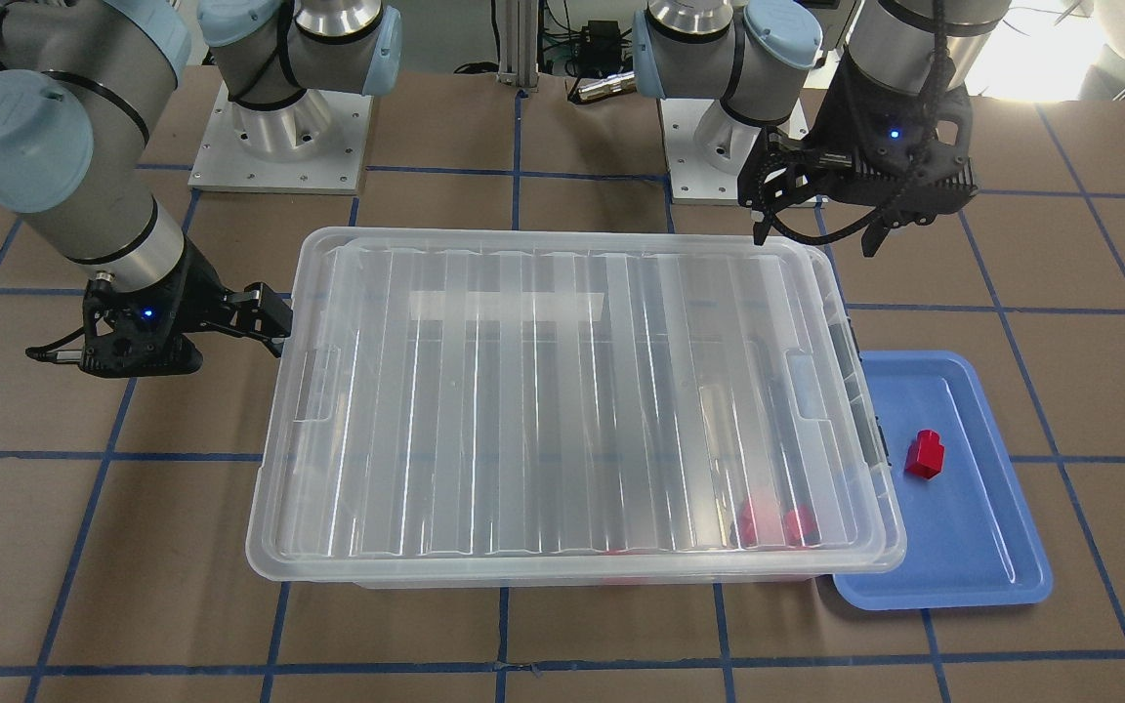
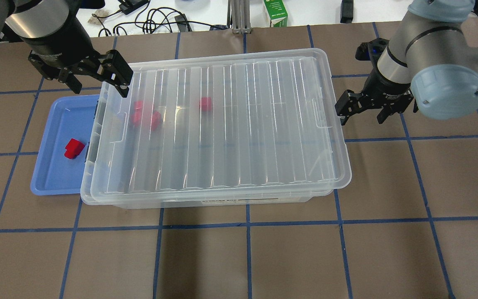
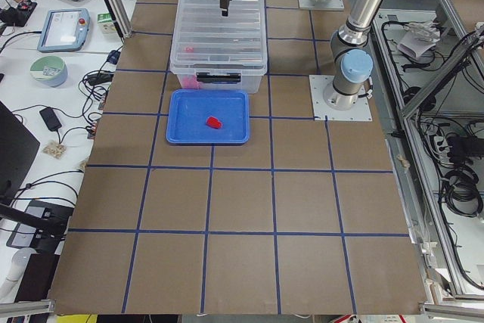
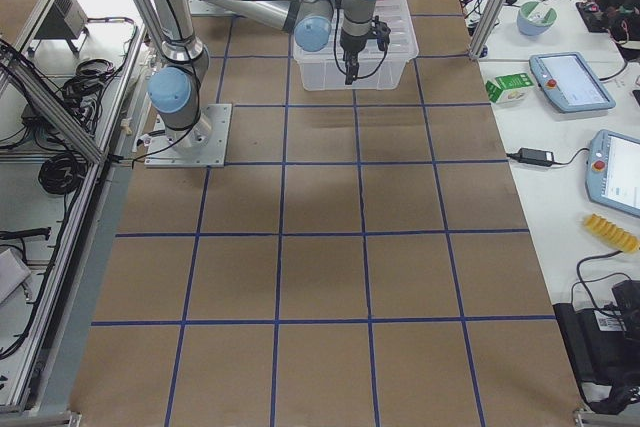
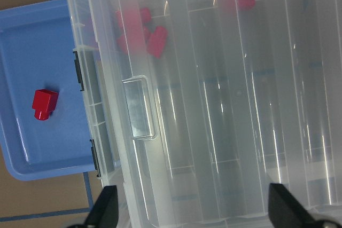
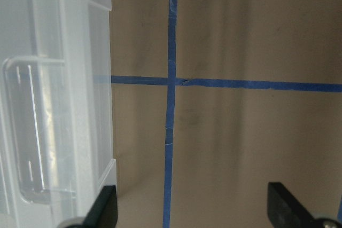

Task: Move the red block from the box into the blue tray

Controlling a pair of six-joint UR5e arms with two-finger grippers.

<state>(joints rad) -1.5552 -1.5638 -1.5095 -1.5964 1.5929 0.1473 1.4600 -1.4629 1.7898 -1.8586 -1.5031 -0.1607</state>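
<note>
One red block [image 2: 73,148] lies in the blue tray [image 2: 52,176], which sits against the left end of the box [image 2: 222,124]; it also shows in the left wrist view [image 5: 44,103]. The box's ribbed clear lid lies on it, slightly askew. Several more red blocks [image 2: 145,117] show blurred through the lid near that end. My left gripper [image 2: 93,77] is open and empty, above the box's far left corner. My right gripper [image 2: 363,110] is open and empty, just off the box's right end, beside the lid handle [image 6: 32,132].
Both arm bases [image 1: 279,146] are bolted to the table in front of the box. A green carton [image 2: 275,12] and cables lie beyond the far edge. Brown table surface [image 2: 247,257] with blue tape lines spreads in front of the box.
</note>
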